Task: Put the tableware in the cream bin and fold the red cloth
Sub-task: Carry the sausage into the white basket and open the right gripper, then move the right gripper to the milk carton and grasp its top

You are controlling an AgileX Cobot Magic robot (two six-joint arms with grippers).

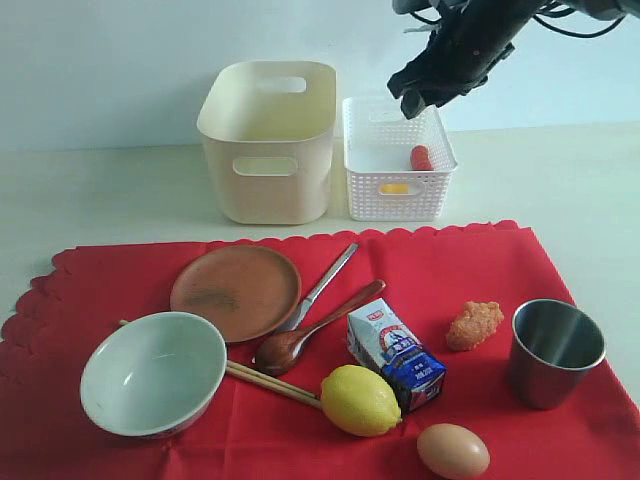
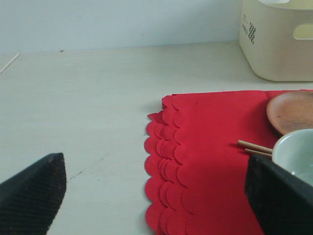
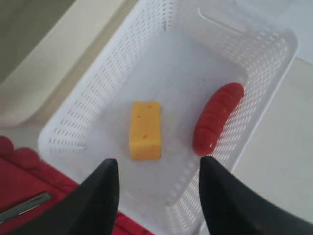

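Red cloth (image 1: 480,270) carries the bowl (image 1: 153,372), brown plate (image 1: 236,291) and steel cup (image 1: 556,352), all outside the cream bin (image 1: 268,140) behind it. The right wrist view shows us the right gripper (image 3: 159,164) with fingers parted, empty, above a white basket (image 3: 98,88). Only the left wrist view shows the left gripper (image 2: 154,166), spread wide at the cloth's edge.

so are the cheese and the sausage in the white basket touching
Apart. The right wrist view shows the yellow cheese block and the red sausage lying in the white basket with bare basket floor between them.
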